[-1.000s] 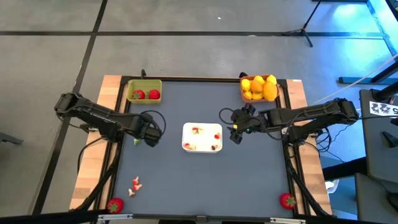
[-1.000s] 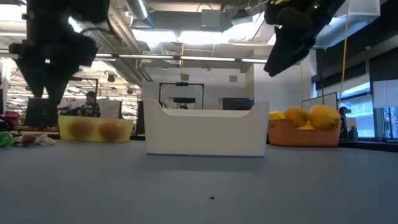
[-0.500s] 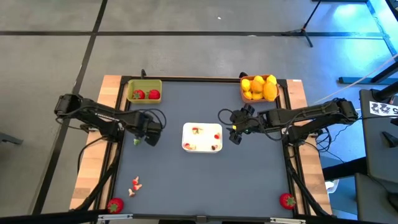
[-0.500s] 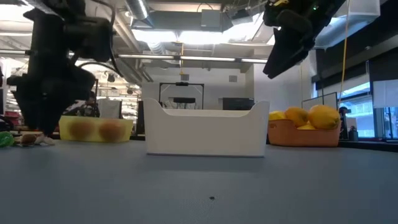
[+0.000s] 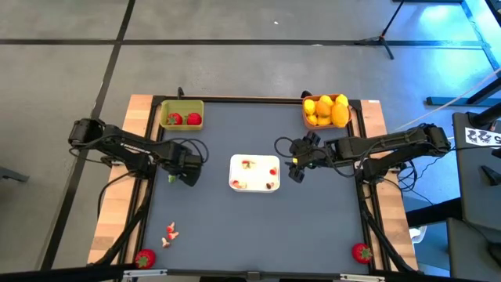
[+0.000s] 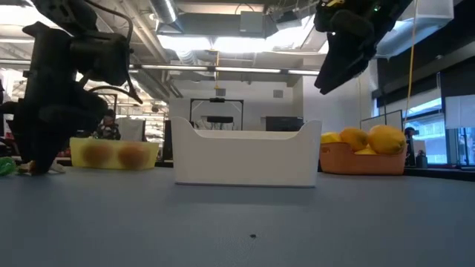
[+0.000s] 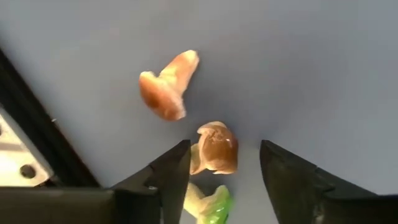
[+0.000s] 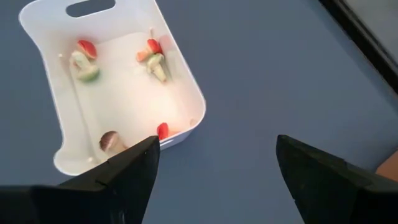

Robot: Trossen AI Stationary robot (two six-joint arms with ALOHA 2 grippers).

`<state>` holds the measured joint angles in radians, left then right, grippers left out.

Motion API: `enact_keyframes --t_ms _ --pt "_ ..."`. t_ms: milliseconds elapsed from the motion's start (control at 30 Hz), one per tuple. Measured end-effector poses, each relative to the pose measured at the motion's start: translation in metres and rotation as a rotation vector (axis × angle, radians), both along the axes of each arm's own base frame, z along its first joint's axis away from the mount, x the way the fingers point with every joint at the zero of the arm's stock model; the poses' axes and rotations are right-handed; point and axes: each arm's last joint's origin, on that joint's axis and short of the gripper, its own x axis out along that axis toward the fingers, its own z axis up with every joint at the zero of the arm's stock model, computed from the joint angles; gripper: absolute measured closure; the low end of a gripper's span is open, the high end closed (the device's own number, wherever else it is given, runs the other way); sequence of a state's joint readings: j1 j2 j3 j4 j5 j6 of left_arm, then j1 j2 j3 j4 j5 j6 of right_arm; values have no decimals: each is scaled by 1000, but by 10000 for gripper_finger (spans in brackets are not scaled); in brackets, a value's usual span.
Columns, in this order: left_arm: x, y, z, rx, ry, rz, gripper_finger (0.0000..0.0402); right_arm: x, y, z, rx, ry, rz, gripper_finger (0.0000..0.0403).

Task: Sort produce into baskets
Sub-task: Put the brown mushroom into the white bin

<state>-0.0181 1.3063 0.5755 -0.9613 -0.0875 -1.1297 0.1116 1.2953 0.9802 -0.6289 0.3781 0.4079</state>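
Note:
My left gripper (image 7: 225, 163) points down at the table's left side (image 5: 174, 177), open, low over some small toy pieces. A brown mushroom-like piece (image 7: 216, 148) lies between its fingers, a tan one (image 7: 166, 93) beyond them, and a green-white one (image 7: 208, 202) under the wrist. My right gripper (image 5: 296, 174) hangs open above the table, right of the white tray (image 5: 254, 173). The yellow-green basket (image 5: 182, 116) at the far left holds two red strawberries. The orange basket (image 5: 326, 110) at the far right holds yellow and orange fruits. My left gripper comes from above with a finger on either side of the brown piece, which lies on the table. One finger (image 7: 180, 168) stands right beside the piece's edge (image 7: 198, 158). I cannot tell whether it touches.
The white tray (image 8: 186, 87) holds several small pieces. Pink-red scraps (image 5: 171, 232) lie near the front left. One strawberry (image 5: 144, 258) sits at the front left corner and another (image 5: 361, 252) at the front right. The middle front of the table is bare.
My left gripper has come down from well above the table to just over it, onto the small pieces at the left. My right gripper has kept still.

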Motion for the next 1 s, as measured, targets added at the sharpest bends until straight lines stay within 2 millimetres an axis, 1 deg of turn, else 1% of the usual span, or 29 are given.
enact_keyframes --t_ms 167,367,433,533,667,867,1000 --pt "3 0 0 -3 -29 -26 260 0 0 0 7 -1 0 84" --pt "4 0 0 -7 -38 -57 304 0 0 0 8 -1 -1 84" --pt "7 0 3 -8 -47 -69 314 0 0 0 8 -1 -1 84" --pt "16 -1 14 -10 -99 -100 325 0 0 0 8 -1 -2 84" --pt "35 -1 37 -5 -234 -170 330 0 0 0 8 -1 -2 84" --pt "69 -2 70 39 -537 -304 331 0 0 0 8 -1 -2 84" --pt "88 -2 83 100 -750 -405 331 0 0 0 8 -1 -2 84"
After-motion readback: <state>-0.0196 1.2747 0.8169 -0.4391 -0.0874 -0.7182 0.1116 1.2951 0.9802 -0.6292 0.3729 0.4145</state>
